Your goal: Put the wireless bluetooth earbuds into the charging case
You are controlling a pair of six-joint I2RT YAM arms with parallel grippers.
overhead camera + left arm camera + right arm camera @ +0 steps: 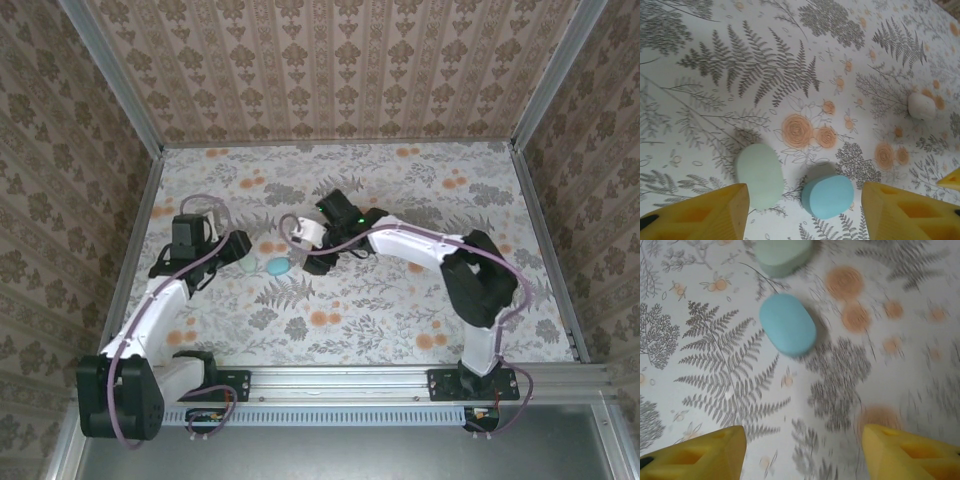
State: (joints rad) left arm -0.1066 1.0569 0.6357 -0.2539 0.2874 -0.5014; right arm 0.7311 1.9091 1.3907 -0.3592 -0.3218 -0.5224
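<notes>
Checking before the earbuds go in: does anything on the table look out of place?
Two closed charging cases lie on the table: a pale green oval plastic one and a light blue oval one, side by side, not touching. A small white rounded item sits apart from both.

Probably robot-lab test booth, not home: aluminium frame (113, 78), wallpaper-clad panels (340, 70), floral-print tabletop (400, 300), slotted mounting rail (340, 383) at near edge.

One blue case, one green case, one white lump (921, 106).
</notes>
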